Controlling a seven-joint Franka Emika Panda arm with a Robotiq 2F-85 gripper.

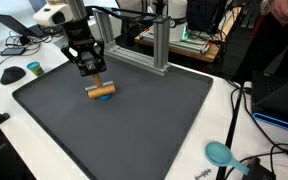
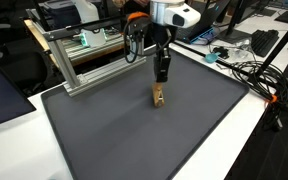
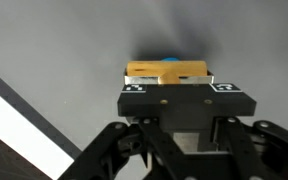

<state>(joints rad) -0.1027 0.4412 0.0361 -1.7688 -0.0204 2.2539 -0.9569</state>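
Observation:
A small wooden roller (image 1: 102, 92) with a blue lump under it lies low on the dark grey mat (image 1: 134, 125), towards its far side. My gripper (image 1: 94, 80) comes straight down onto the roller, and the jaws are shut on it. Seen from across the table, the roller (image 2: 158, 96) stands right under the black gripper (image 2: 160, 82). In the wrist view the roller (image 3: 169, 70) with the blue lump under it shows just past the gripper body (image 3: 170, 88). The fingertips themselves are hidden there. I cannot tell whether the roller is lifted off the mat.
An aluminium frame (image 1: 159, 45) stands along the mat's far edge, and its rails (image 2: 84, 60) run close by the arm. A teal round object (image 1: 219, 153) and cables (image 2: 254, 75) lie on the white table (image 1: 14, 140) off the mat. The mat's edge (image 3: 19, 125) shows at the left.

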